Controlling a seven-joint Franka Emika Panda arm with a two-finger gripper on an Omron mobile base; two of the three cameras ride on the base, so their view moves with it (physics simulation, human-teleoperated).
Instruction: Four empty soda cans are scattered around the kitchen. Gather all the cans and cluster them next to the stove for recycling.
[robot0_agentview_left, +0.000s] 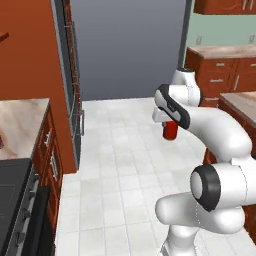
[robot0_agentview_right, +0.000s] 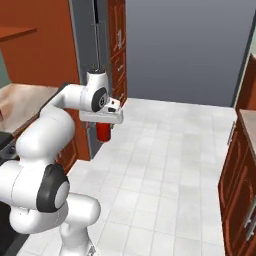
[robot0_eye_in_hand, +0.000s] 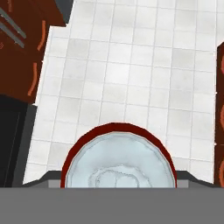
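White tiled floor (robot0_agentview_left: 120, 165) runs between reddish-brown wooden cabinets (robot0_agentview_right: 235, 170) toward a grey back wall (robot0_agentview_left: 125, 45); beige marbled countertop (robot0_agentview_left: 20, 122) and black stove (robot0_agentview_left: 12, 190) sit at left. Gripper (robot0_agentview_left: 170, 125) hangs above the floor, jaws clamped on a red cylindrical soda can (robot0_agentview_left: 170, 131). Hand view adds its silver top (robot0_eye_in_hand: 118, 162).

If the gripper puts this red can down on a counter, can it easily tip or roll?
The red can hangs upright under the gripper above the tiled floor. It looks small and taller than wide, so it probably tips easily. Its round body would likely roll once on its side. Its smooth wall may slip in a loose grip.
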